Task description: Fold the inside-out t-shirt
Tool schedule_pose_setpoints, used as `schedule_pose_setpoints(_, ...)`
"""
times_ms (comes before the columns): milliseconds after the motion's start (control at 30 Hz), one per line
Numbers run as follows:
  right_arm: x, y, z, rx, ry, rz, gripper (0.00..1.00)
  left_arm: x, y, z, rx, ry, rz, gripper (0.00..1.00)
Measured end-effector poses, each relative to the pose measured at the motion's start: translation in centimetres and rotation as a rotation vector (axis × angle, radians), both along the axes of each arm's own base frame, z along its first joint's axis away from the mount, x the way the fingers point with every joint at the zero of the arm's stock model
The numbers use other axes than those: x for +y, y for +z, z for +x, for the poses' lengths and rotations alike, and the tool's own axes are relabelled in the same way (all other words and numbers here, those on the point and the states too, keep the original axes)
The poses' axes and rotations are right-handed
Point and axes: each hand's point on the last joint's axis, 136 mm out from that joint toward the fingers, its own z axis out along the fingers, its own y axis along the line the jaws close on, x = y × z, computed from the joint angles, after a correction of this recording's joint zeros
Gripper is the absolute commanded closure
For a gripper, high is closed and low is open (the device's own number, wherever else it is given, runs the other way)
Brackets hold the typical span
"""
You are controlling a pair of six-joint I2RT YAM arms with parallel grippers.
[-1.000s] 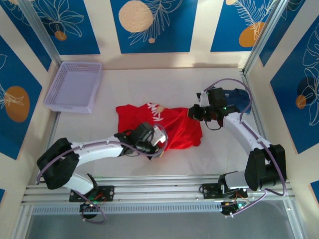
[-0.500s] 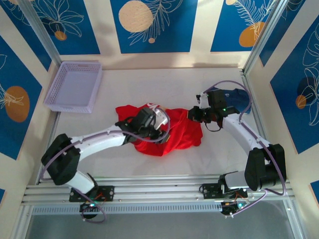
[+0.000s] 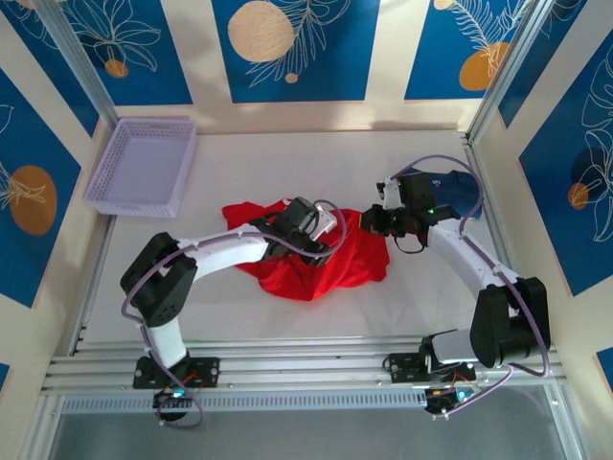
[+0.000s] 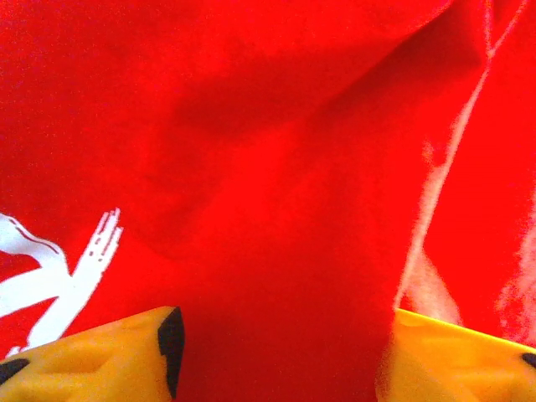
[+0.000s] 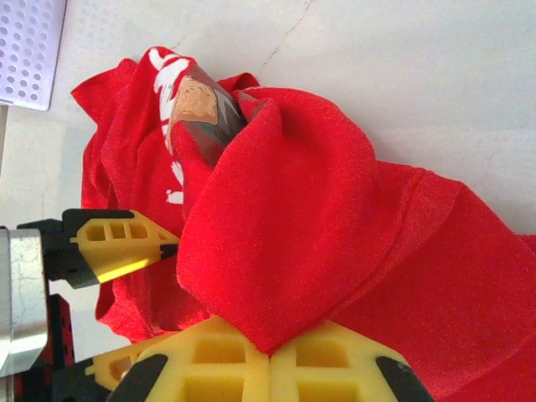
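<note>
The inside-out t-shirt [image 3: 330, 268] lies bunched in a red heap at mid-table, with white print showing on its left part [image 5: 172, 79]. My left gripper [image 3: 321, 230] hovers over the heap's middle. Its yellow fingers [image 4: 92, 352] stand apart, with red cloth [image 4: 276, 209] spread under and between them, not pinched. My right gripper [image 5: 270, 364] is shut on a pointed fold at the shirt's right edge [image 3: 369, 222]. In the right wrist view, one of the left gripper's fingers [image 5: 126, 239] reaches in from the left over the cloth.
A lilac perforated basket [image 3: 144, 165] sits at the back left, its corner [image 5: 25, 50] also showing in the right wrist view. A dark blue item [image 3: 450, 184] lies behind the right arm's wrist. Bare white table [image 3: 287, 163] stretches behind the shirt, and a metal rail [image 3: 306, 369] runs along the front.
My left gripper travelled from the shirt's front edge back and right onto its middle, dragging cloth with it, then opened and let go. The shirt is more bunched. The right gripper stayed shut.
</note>
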Motion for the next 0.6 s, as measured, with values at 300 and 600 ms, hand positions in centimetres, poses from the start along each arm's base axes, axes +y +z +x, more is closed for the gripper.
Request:
schedule_pose_setpoints(300, 0.1, -0.4, -0.3, 0.006, 0.006, 0.006, 1.0, -0.1, -0.6, 2.2, -0.006, 0.03, 0.019, 0.87)
schedule_pose_setpoints(600, -0.8, 1.1, -0.6, -0.094, 0.0, -0.104, 1.0, 2.8, 4.7, 1.9, 0.131, 0.111, -0.32, 1.0)
